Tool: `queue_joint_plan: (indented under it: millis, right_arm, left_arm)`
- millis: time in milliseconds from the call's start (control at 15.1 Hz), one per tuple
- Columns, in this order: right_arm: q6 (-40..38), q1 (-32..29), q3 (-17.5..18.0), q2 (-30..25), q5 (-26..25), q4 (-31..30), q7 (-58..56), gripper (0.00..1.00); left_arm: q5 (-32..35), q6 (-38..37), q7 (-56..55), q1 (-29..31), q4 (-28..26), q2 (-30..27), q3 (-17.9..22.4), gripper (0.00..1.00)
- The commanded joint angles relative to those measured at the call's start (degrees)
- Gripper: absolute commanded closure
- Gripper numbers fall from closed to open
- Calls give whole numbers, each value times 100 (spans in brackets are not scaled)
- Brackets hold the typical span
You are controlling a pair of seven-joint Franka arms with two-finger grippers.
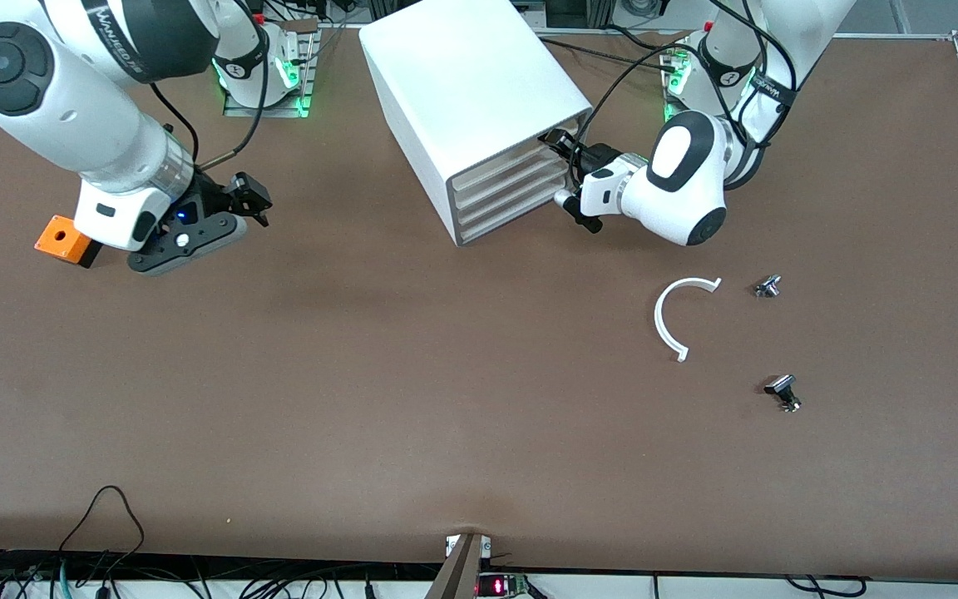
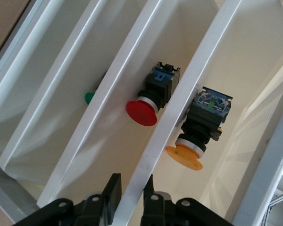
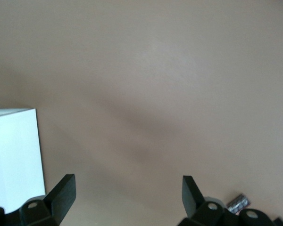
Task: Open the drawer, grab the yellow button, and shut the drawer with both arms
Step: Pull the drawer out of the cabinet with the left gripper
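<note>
The white cabinet [image 1: 471, 91] lies at an angle on the table, its four drawers looking flush. My left gripper [image 1: 562, 151] is at the drawer fronts, at the end near the left arm's base. In the left wrist view my left gripper [image 2: 132, 190] is closing on the front lip of the top drawer [image 2: 179, 101]. The button [image 2: 191, 150], with an orange-yellow cap, lies inside that drawer. My right gripper [image 1: 250, 201] hangs open and empty over bare table toward the right arm's end; its fingers [image 3: 61, 190] stand wide apart.
A red-capped button [image 2: 142, 112] lies in the drawer below, and a green cap [image 2: 89, 97] lower still. An orange box with a hole [image 1: 61, 237] sits beside my right gripper. A white C-shaped ring [image 1: 669, 320] and two small metal parts [image 1: 767, 286] [image 1: 782, 391] lie toward the left arm's end.
</note>
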Motion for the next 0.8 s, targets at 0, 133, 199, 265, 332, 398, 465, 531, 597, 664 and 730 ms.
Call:
queue_joint_plan:
  millis: [0,133,199,265,332,398,465,531,597,664,730]
  right_arm:
    - [31,29,-24,10,19,144,-935,0]
    - [31,37,-24,10,45,145,-1463,0]
    - [40,55,-24,10,19,153,-1665,0]
    - [40,90,-24,10,19,153,-1841,0]
    - [40,99,-24,18,19,153,-1991,0]
    - [40,108,-24,45,19,153,-2123,0]
    - [49,116,-24,45,28,153,-2185,0]
    - [49,151,-24,45,28,162,-2195,0]
    - [49,160,-24,45,37,162,-2221,0]
    - [49,160,-24,45,28,162,-2299,0]
    - [66,134,-24,53,45,162,-2457,0]
  left_arm:
    - [203,207,43,74,-133,71,-10,100]
    - [397,390,60,189,-46,62,410,100]
    - [406,505,60,206,-19,53,648,100]
    - [432,567,69,267,103,53,868,100]
    - [467,567,52,285,243,44,1009,100]
    - [520,567,43,286,349,44,1141,100]
    - [616,567,34,303,507,53,1264,100]
    - [704,576,34,321,595,53,1291,100]
    - [722,576,34,347,666,53,1309,100]
    - [722,567,25,382,693,70,1309,100]
    - [722,567,25,408,693,70,1309,100]
